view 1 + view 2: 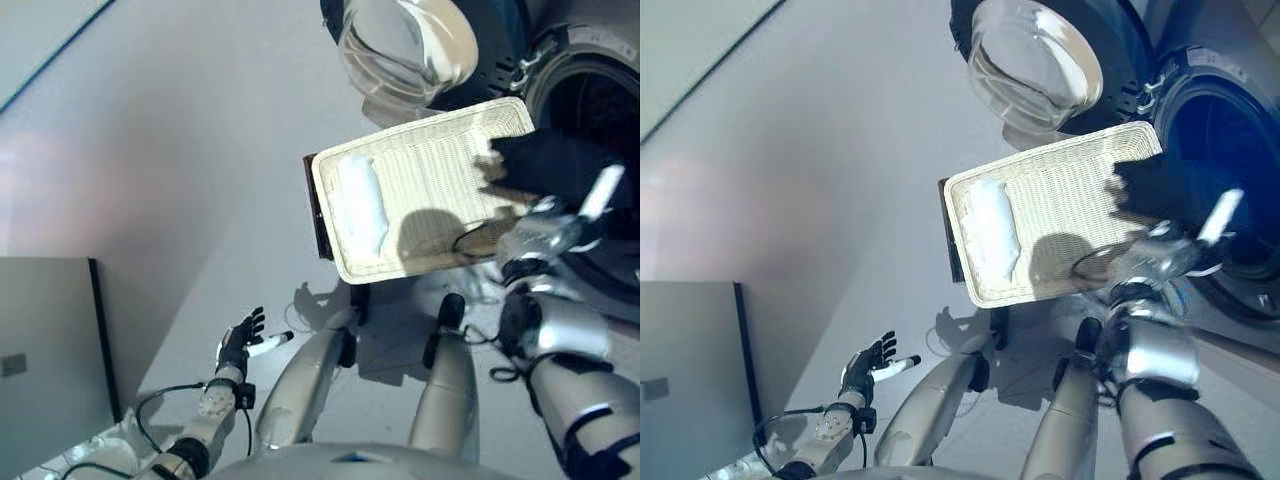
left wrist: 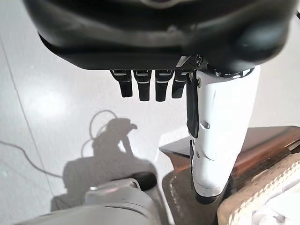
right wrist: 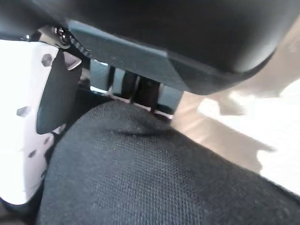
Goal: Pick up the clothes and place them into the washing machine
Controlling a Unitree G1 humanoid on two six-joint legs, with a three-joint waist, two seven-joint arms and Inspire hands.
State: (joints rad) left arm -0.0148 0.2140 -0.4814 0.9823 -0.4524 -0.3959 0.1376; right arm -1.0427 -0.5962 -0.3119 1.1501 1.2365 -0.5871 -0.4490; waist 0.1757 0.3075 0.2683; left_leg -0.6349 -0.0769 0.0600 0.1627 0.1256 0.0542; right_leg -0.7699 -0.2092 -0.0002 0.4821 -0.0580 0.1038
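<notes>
One dark garment [image 1: 545, 160] pinched in our right hand [image 1: 560, 225]; left hand [image 1: 240, 343] relaxed. Cloth could snag basket [image 1: 425, 250] rim en route to drum [image 1: 1230, 170].

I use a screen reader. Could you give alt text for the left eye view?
The right hand holds a black garment over a white basket, beside the washer's open drum. A white garment lies in the basket, and the left hand hangs open over the floor.
</notes>
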